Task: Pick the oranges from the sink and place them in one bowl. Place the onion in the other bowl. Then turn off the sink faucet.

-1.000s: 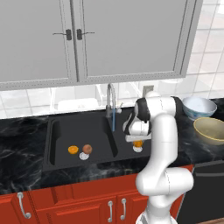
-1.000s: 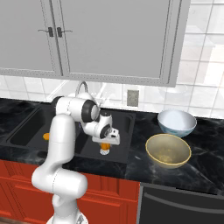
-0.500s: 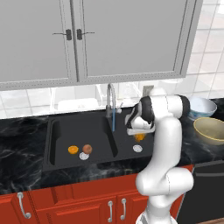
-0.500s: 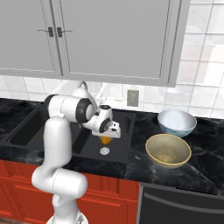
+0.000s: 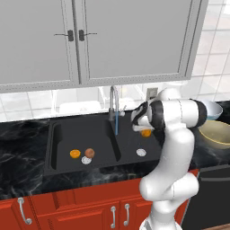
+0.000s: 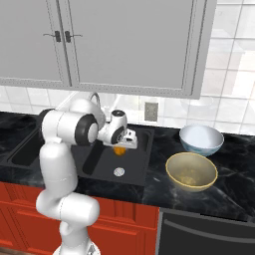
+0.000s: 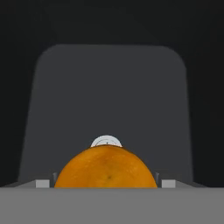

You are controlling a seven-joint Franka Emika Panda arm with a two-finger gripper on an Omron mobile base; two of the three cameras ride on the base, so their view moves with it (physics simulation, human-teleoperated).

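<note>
One bright orange (image 5: 146,133) hangs above the sink's (image 5: 63,157) right basin; the second orange (image 5: 75,153) and onion (image 5: 90,152) lie left.

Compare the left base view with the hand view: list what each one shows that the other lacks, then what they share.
Left base view alone: the faucet, a second orange and the onion in the left basin, both bowls at the right edge.

Hand view alone: a close look down past the held orange into the basin, with the drain peeking just above the fruit.

Both: the gripper shut on that orange, above the black sink with its right drain.
</note>
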